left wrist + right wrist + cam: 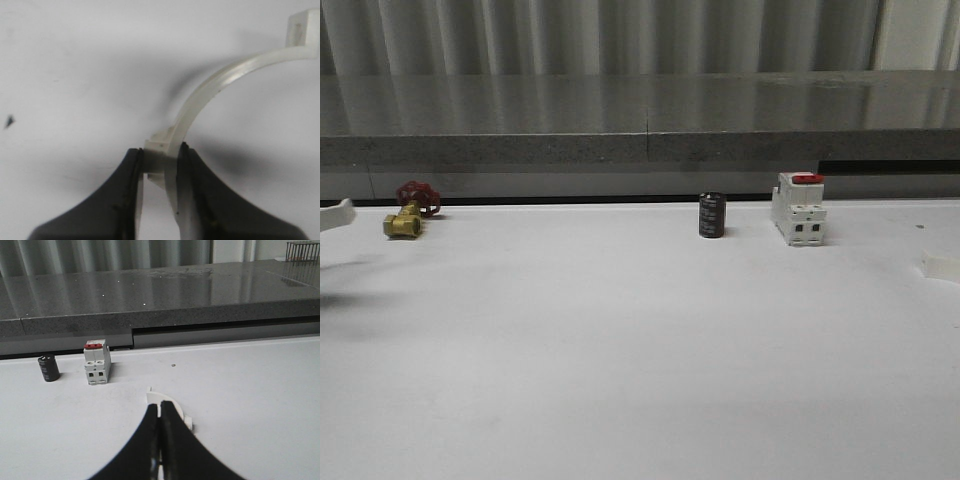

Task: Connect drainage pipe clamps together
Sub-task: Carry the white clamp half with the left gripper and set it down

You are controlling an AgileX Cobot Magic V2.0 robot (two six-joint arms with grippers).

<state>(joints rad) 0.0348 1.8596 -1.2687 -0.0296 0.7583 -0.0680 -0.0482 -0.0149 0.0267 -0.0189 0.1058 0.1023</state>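
Looking forward over the tabletop [640, 350], you have a wide bare stretch in the middle to bring the two halves together. A brass valve with a red handle [408, 212] sits at the far left, a dark cylinder [712, 215] and a white breaker with red switch [798, 208] further right along the far edge. A white tip [334, 215] pokes in at the left border and another pale piece [942, 266] at the right border; likely the clamp halves, well apart.

From the left wrist, your left claw [160, 167] is pinching one drainage pipe clamp half [215, 87] by its lower end tab, the arc curving away above the surface. The grip is on a thin edge, so the band could twist or slip out when pushed against its mate.

From the right wrist, your right claw [160, 427] is shut and empty above the other clamp half [162, 399], which peeks out past the fingers. The breaker stands near ahead; steer clear or you may knock it over.
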